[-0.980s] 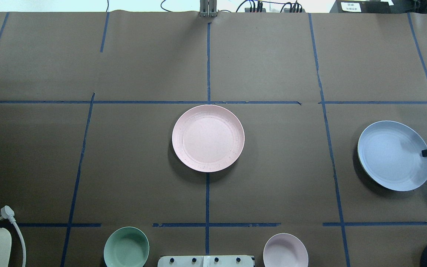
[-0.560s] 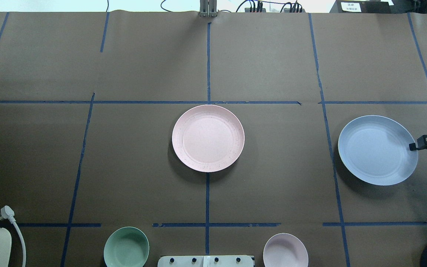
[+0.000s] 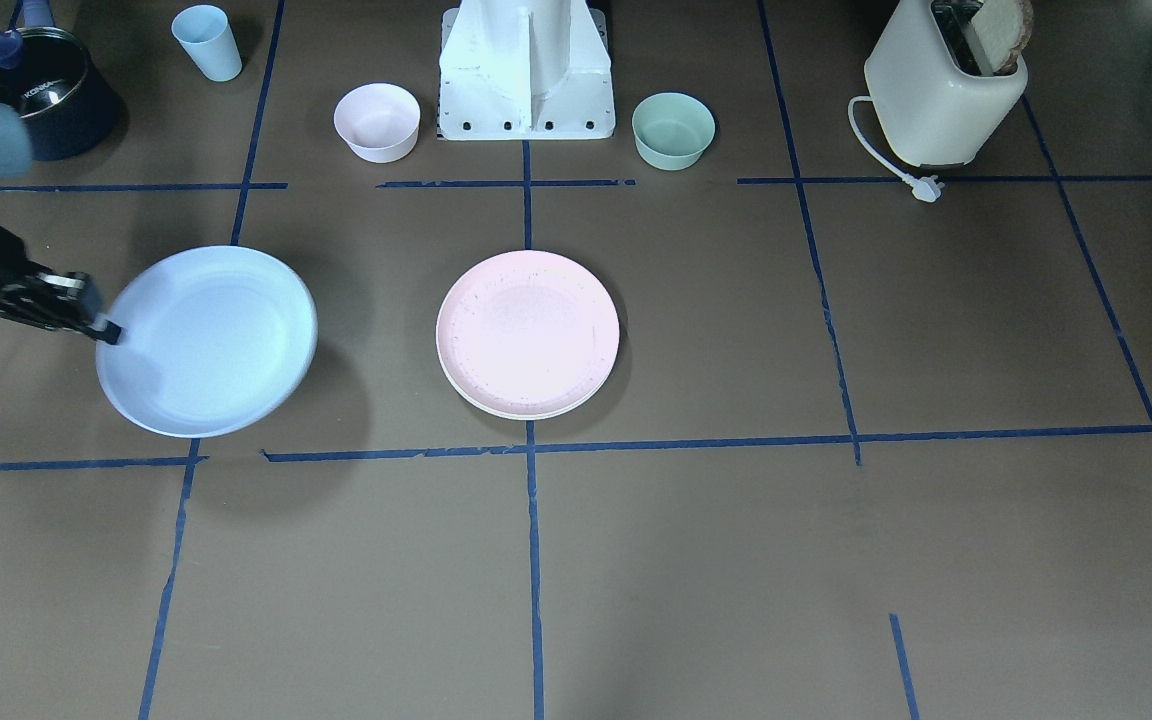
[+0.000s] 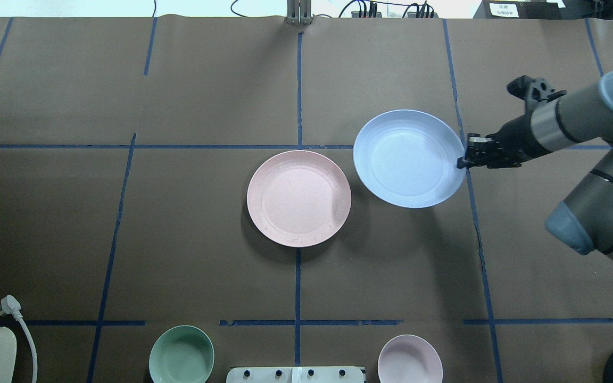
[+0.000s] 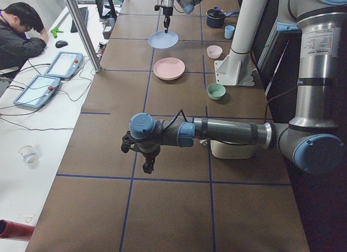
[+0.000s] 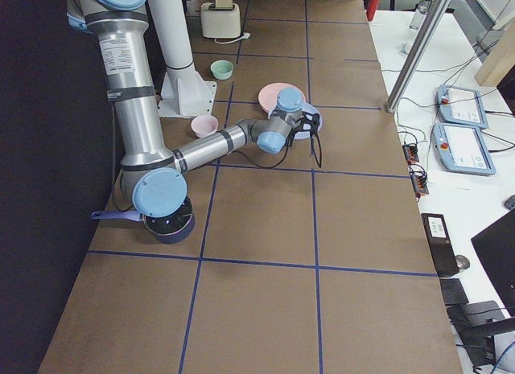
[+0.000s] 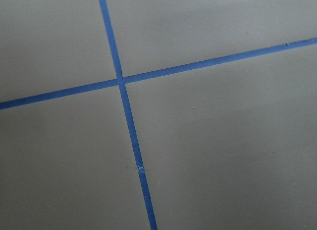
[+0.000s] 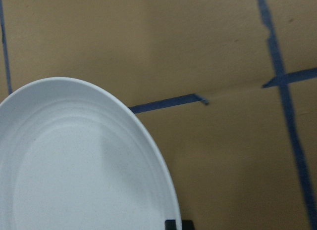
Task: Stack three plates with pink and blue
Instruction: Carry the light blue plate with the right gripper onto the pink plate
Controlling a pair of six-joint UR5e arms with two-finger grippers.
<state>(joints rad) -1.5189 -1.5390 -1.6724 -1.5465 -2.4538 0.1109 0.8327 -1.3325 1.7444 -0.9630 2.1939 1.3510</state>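
At the table's middle the top plate lies on the bottom plate. The third plate hangs above the table to their right, its rim pinched in the right gripper. 2 bowls flank the robot's base: the left bowl and the right bowl. The toaster stands farther left, the pot and cup farther right.

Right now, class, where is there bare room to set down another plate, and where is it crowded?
Bare: squares left of the pink plate; the far row. Crowded: by the blue plate in the right gripper, the green bowl, the pink bowl.
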